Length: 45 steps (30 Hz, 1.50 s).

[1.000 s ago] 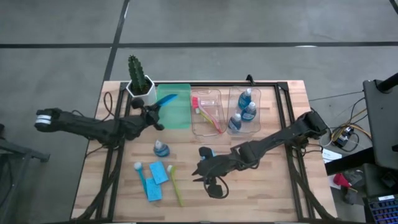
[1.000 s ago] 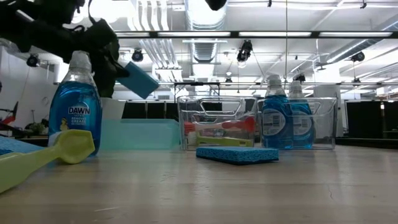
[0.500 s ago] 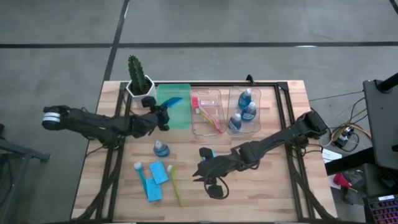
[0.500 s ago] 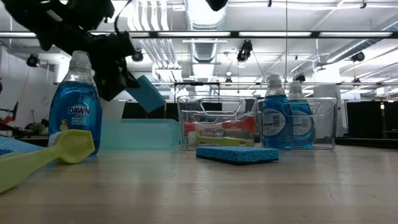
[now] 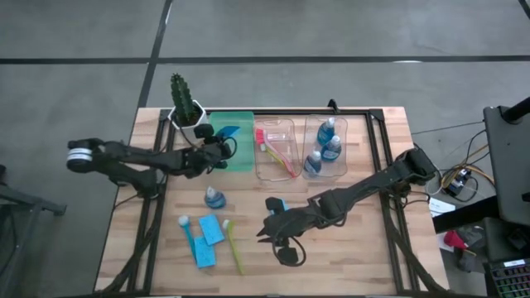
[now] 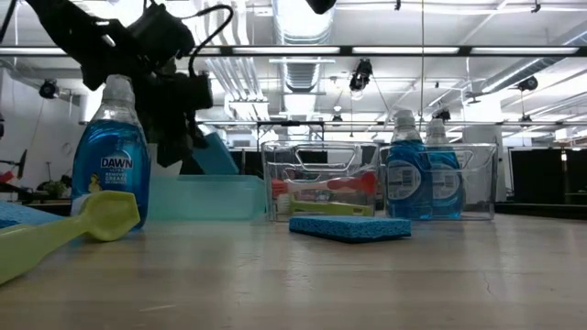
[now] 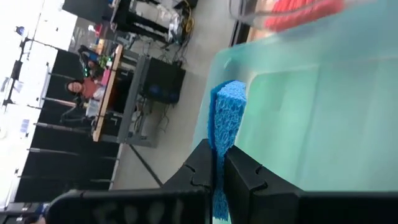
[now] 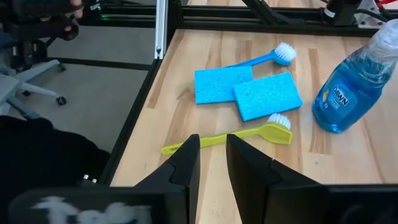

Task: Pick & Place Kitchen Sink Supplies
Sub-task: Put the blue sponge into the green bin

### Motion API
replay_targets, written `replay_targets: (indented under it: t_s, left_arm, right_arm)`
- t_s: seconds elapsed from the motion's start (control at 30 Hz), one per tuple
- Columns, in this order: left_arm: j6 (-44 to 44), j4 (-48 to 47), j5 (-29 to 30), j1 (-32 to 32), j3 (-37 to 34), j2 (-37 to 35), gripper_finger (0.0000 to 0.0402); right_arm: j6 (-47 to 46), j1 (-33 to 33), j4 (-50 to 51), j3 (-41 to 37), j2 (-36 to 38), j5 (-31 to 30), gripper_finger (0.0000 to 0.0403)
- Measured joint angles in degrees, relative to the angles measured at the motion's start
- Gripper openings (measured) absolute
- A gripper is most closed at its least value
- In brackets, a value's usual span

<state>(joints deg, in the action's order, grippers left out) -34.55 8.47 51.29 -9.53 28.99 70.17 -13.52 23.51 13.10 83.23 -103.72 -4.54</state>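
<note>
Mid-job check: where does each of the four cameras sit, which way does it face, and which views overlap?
High: overhead, straight down; both arms, green bin.
Low: table height, level across; left gripper, lying sponge.
Left wrist: over the bin, own gripper shut on held sponge.
Right wrist: own gripper, yellow-green brush.
Shared: loose bottle, also low and high.

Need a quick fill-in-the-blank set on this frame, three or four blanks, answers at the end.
1. The left tool is shut on a blue ____.
2. It holds it over the ____ bin.
3. The clear bin on the right holds three blue-liquid ____.
4. The yellow-green brush lies on the ____.

Answers: sponge; green; bottles; table
</note>
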Motion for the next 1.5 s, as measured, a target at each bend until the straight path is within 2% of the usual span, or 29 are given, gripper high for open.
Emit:
replay_targets:
  t_s: [0.2,0.53,0.9,1.23,1.37,1.5]
  left_arm:
    - [-0.2,0.1,-4.1,-1.4,0.0,2.7,0.0018]
    - [-2.6,-0.1,-4.1,-3.0,1.7,7.5,0.0022]
    - [-1.1,-2.6,-4.8,-3.0,5.9,11.2,0.0053]
    - [0.9,-8.2,-7.1,-3.0,6.6,11.4,0.0075]
    - [1.5,-9.0,-10.3,-3.0,6.5,11.3,0.0081]
    - [1.9,-9.9,-10.9,-3.0,6.7,11.3,0.009]
  right_arm:
    - [0.0,0.0,0.0,0.0,0.0,0.0,0.0084]
    - [0.2,0.0,-0.1,0.0,0.0,0.0,0.0068]
    - [0.1,0.0,-0.1,0.0,0.0,0.0,0.007]
    - [-0.5,0.2,0.0,0.0,0.0,0.0,0.0082]
    - [-0.5,0.2,-0.1,0.0,0.0,0.0,0.0075]
    - [-0.5,0.2,-0.1,0.0,0.0,0.0,0.0067]
